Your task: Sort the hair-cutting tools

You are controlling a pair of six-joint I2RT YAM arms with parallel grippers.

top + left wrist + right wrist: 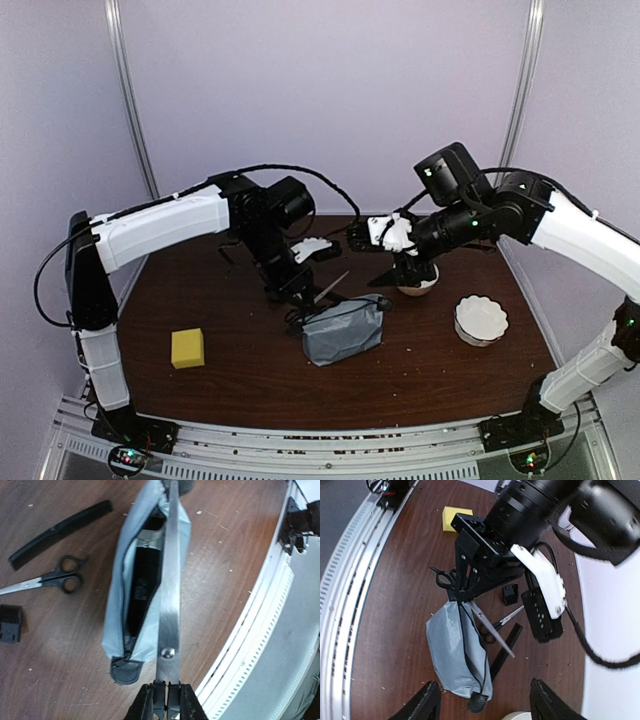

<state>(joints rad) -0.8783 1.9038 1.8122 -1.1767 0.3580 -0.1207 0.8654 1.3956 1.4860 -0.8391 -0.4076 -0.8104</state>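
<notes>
Your left gripper (166, 700) has its jaws pinched tight on the scissors (169, 580). It grips them just behind the round pivot screw, and the two flat steel blades are closed into one long, narrow bar. In the left wrist view that bar runs across the open mouth of the pouch (120, 610), a soft grey fabric bag with a dark zip end. You cannot tell from these views whether the blades touch the fabric.

Inside the pouch lies the clipper (142, 580), a smooth black boxy body with a paler metal end. The other tools sit on the dark wood-grain worktop (60, 680), beside the pouch:
- the second pair (50, 580), with black loop handles and bright blades
- the comb (60, 532), slim, black and fine-toothed
- the attachment (10, 624), a small ribbed black block

All three lie apart from one another.

Your right gripper (485, 685) hangs above the pouch with its jaws spread wide and nothing between them. A white bowl (418, 285) sits partly hidden under that arm. A second bowl with a scalloped rim (481, 320) stands further right. A square yellow sponge (188, 348) rests well apart on the left
</notes>
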